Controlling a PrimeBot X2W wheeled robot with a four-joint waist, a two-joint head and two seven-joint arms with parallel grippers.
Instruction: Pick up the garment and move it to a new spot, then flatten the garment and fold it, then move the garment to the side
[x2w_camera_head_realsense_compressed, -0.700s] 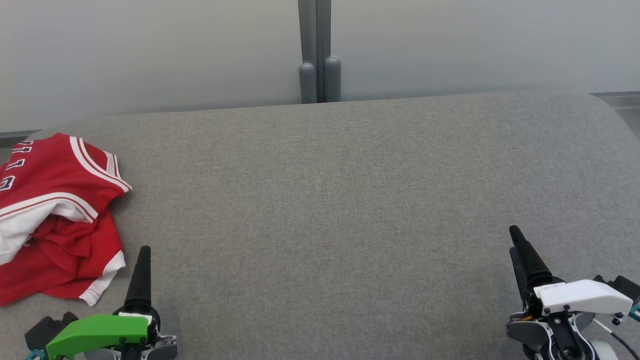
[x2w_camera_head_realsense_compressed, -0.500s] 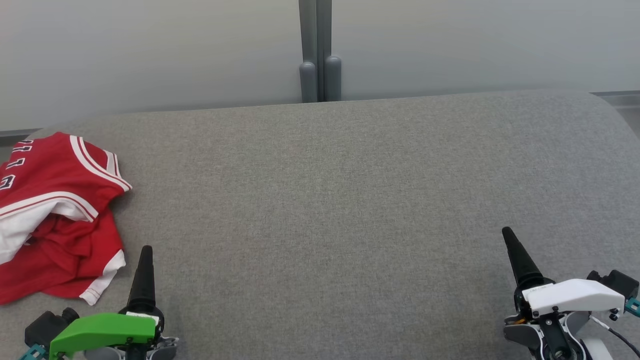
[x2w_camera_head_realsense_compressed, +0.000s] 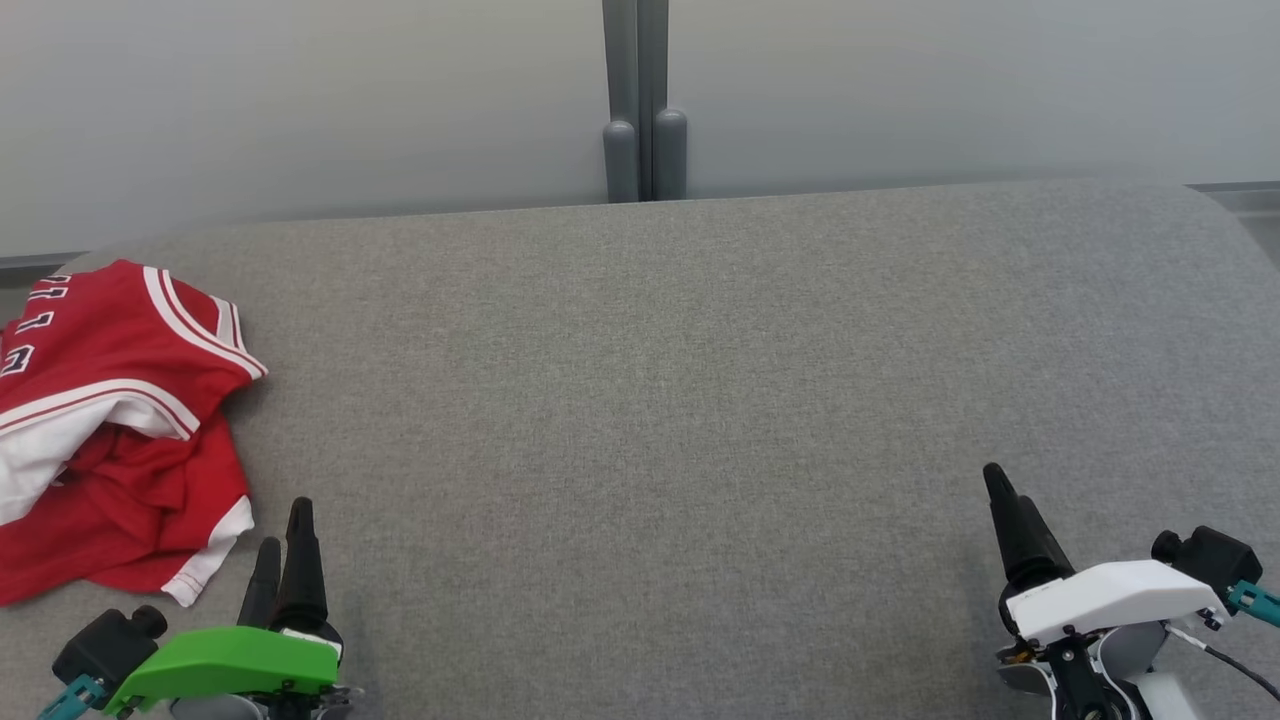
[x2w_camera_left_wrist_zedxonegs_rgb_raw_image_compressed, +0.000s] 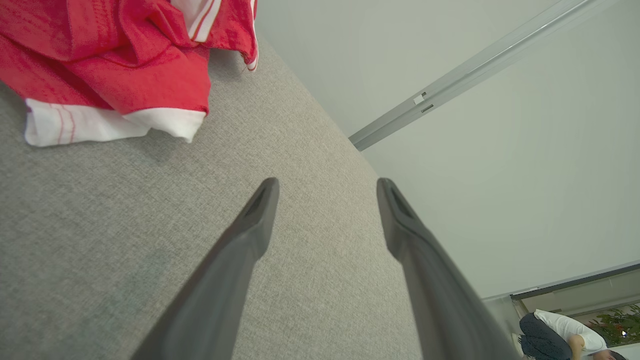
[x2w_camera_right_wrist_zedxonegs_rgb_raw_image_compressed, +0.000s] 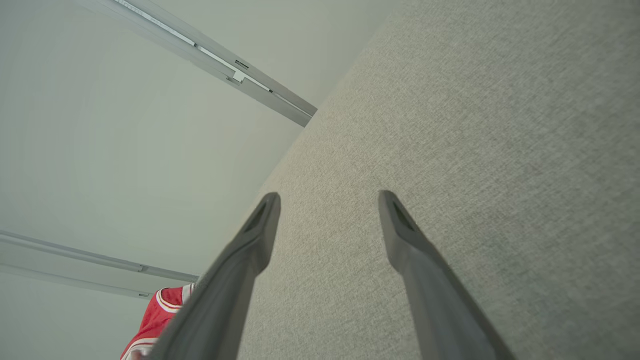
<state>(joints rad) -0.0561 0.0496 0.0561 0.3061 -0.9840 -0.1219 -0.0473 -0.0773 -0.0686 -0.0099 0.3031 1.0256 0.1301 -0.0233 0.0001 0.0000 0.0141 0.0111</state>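
The garment (x2w_camera_head_realsense_compressed: 110, 430), a red jersey with white trim and dark lettering, lies crumpled at the far left of the grey padded table (x2w_camera_head_realsense_compressed: 680, 380). Its white hem (x2w_camera_left_wrist_zedxonegs_rgb_raw_image_compressed: 110, 122) fills the upper left of the left wrist view, and a corner of the garment (x2w_camera_right_wrist_zedxonegs_rgb_raw_image_compressed: 160, 312) peeks in at the bottom left of the right wrist view. My left gripper (x2w_camera_head_realsense_compressed: 283, 535), under a green cover, hovers just right of the garment's near corner, open and empty, as the left gripper (x2w_camera_left_wrist_zedxonegs_rgb_raw_image_compressed: 327, 187) confirms. My right gripper (x2w_camera_head_realsense_compressed: 1005, 490), under a white cover, stands open and empty near the front right, spread wide in the right gripper (x2w_camera_right_wrist_zedxonegs_rgb_raw_image_compressed: 329, 200) view.
A pale wall with a grey vertical post (x2w_camera_head_realsense_compressed: 640, 100) stands behind the table's far edge. The table's right edge curves off at the upper right. A crouching person (x2w_camera_left_wrist_zedxonegs_rgb_raw_image_compressed: 565, 332) shows far off in the left wrist view.
The left gripper has turned, so both its fingers now show side by side. The right gripper has slid slightly left and toward the near edge. The garment lies as before.
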